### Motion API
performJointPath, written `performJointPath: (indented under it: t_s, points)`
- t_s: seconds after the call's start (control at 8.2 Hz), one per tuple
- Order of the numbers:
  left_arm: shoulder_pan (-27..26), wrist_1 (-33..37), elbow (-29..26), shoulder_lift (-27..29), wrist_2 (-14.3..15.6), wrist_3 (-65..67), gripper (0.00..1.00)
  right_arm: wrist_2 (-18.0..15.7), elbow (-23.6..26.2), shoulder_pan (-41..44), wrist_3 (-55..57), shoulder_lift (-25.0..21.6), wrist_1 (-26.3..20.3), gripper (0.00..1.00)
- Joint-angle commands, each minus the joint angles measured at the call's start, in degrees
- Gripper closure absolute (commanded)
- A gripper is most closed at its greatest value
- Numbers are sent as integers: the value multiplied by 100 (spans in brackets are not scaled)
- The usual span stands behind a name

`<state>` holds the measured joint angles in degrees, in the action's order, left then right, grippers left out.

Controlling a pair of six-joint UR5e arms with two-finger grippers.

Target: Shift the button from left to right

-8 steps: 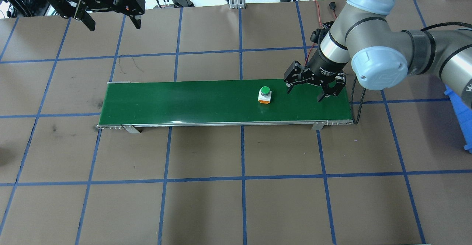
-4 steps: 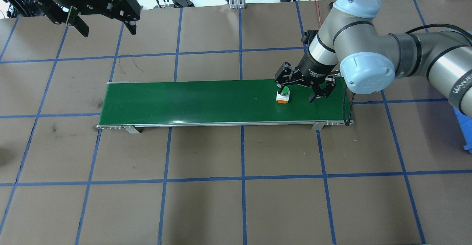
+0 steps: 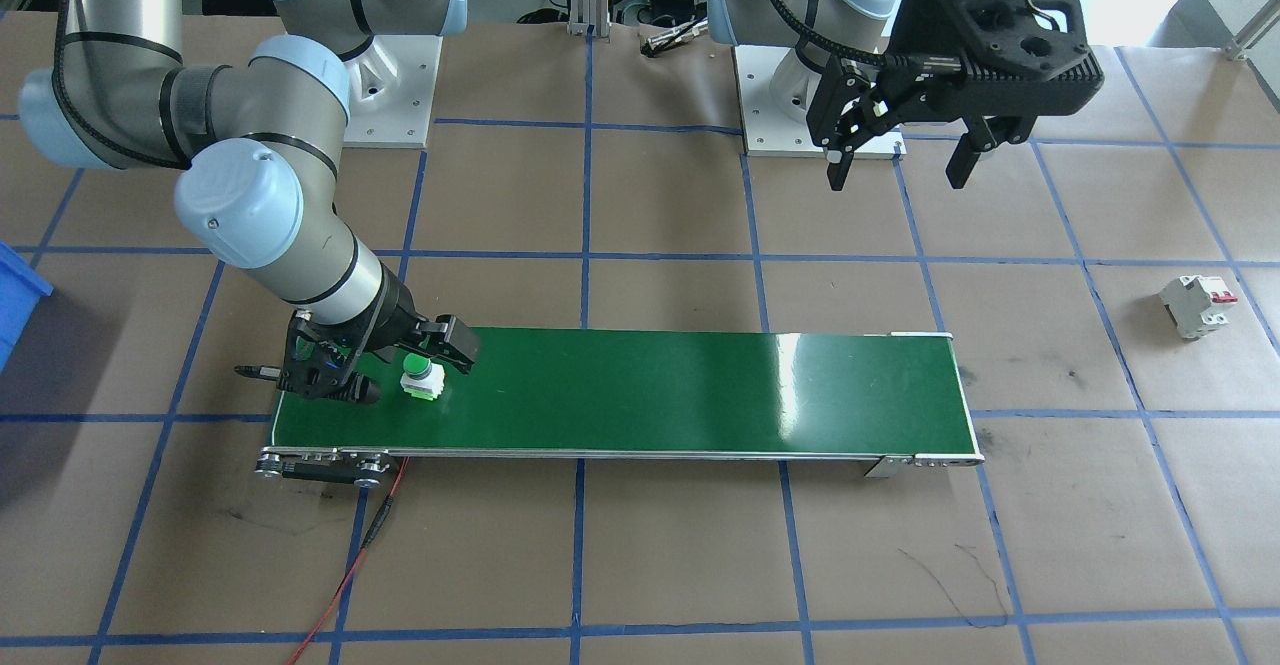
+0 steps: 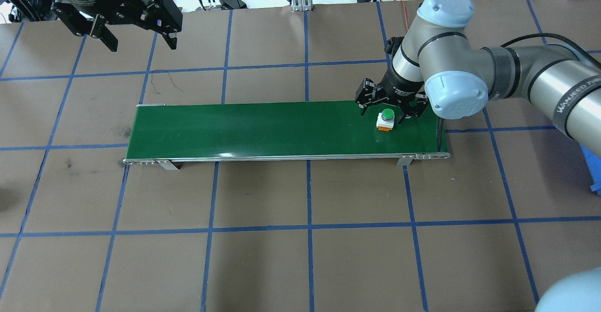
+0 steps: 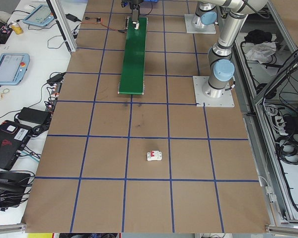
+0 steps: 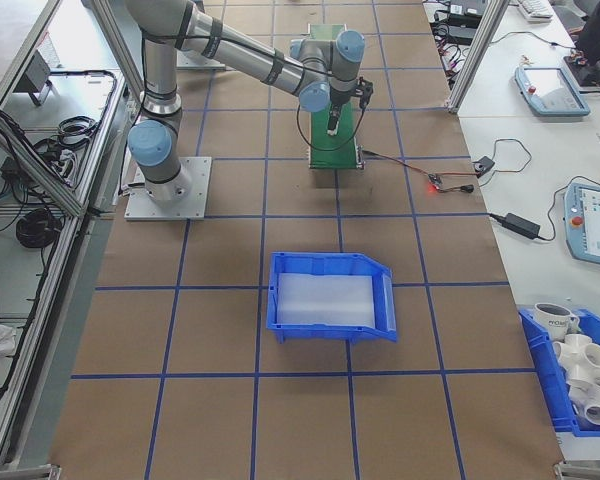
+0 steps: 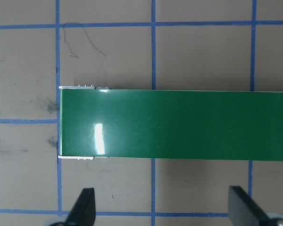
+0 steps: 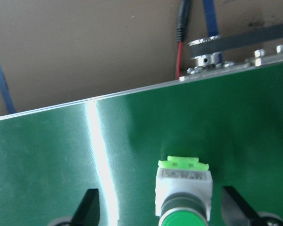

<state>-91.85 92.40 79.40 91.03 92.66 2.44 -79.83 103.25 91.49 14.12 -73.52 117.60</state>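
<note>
Button [image 4: 386, 120] on green belt [image 4: 263, 129], right end.
Straddled by right gripper [image 4: 390, 110], jaws apart; left gripper [image 4: 136, 33] spread too.

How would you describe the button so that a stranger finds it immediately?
Look at the long green belt on the brown table. Near its right end, between the open fingers of the right hand, stands the button: round green cap on a white block, the only object on the belt.

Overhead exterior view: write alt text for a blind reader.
The right gripper, open, straddles a green-capped white push-button near the right end of a long green conveyor belt. The left gripper hangs open beyond the belt's left end.
</note>
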Motion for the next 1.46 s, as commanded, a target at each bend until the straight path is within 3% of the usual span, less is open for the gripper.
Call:
performJointPath:
  t_s: [0.0, 0.12, 0.49, 0.85, 1.22, 1.34]
  points:
    - [17, -11, -21, -58, -11, -33, 0, -648, 2, -218, -462, 127, 70, 35]
    - [18, -3, -29, -146, -63, -33, 0, -866, 28, -315, -593, 118, -26, 52]
    - [17, 58, 102, -252, -29, 1, 0, -955, -59, -490, -1232, 118, -552, 93]
    - [44, 68, 217, -375, -29, 37, 0, -1026, -1042, -990, -2022, 57, -1492, 93]
    - [61, 112, 426, -305, -46, 11, 0, -1184, -1088, -2490, -4611, -171, -1495, 94]
    - [61, 103, 462, -244, -64, 45, 0, -1472, -1106, -2783, -5211, -267, -1451, 95]
